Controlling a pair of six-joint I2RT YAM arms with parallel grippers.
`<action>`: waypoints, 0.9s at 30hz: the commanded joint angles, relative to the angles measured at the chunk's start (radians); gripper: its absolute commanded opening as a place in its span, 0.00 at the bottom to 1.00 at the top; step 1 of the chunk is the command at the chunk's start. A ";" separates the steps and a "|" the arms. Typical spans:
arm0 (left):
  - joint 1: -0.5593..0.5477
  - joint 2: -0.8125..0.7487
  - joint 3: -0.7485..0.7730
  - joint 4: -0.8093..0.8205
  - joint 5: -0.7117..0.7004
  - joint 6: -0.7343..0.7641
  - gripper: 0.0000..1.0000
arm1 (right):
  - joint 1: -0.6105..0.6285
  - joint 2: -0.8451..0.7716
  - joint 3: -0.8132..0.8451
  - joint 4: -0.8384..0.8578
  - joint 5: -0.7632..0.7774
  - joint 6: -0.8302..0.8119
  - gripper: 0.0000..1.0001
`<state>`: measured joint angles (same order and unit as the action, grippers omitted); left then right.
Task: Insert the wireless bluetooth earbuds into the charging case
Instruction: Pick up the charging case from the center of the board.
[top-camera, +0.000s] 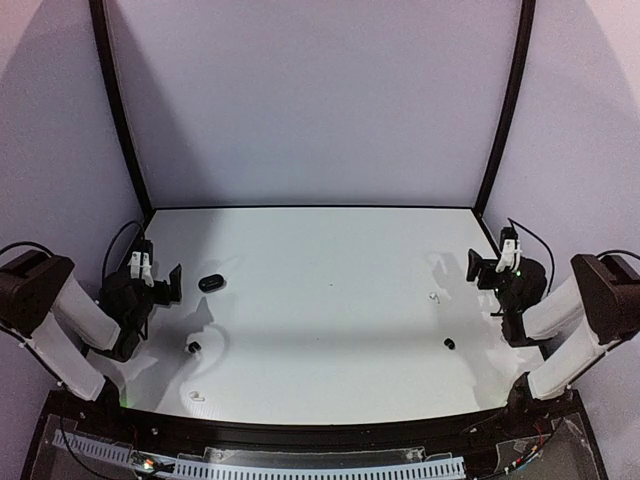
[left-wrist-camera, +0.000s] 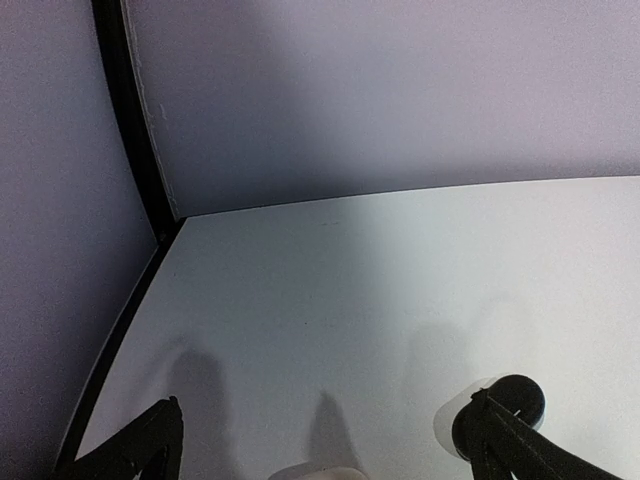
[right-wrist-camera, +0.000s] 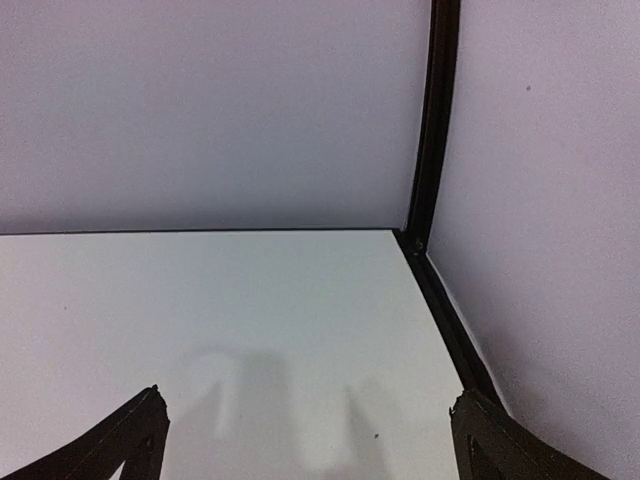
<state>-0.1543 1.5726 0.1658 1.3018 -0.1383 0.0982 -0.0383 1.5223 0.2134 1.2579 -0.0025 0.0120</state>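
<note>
Nearest my bases, a white earbud (top-camera: 197, 396) lies on the worktop (top-camera: 330, 250), well in front of the black case (top-camera: 211, 283). A black earbud (top-camera: 194, 347) sits between that white one and the case, a touch to the case's left. Far off to the case's right, a second black earbud (top-camera: 449, 343) lies nearer to me than the case does. A second white earbud (top-camera: 434, 297) lies just beyond it, almost level with the case. All four rest outside the case, apart from one another; whether its lid is up I cannot tell.

My left end effector (left-wrist-camera: 322, 408) is spread wide and holds nothing, just left of the case. My right end effector (right-wrist-camera: 307, 398) is likewise wide open and empty, far to the case's right, just past the second white earbud.
</note>
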 joint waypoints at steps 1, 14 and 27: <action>0.007 0.005 0.012 0.185 0.000 0.004 0.99 | -0.002 -0.118 0.099 -0.198 0.026 0.002 0.99; 0.007 -0.477 0.216 -0.485 -0.049 -0.075 0.99 | -0.002 -0.379 0.400 -0.684 -0.301 0.225 0.99; 0.006 -0.063 1.045 -1.783 0.598 0.497 1.00 | 0.291 -0.215 0.679 -0.853 -0.426 0.119 0.97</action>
<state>-0.1505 1.3708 1.0153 0.0673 0.2070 0.3099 0.1535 1.2625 0.8009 0.5320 -0.4084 0.2161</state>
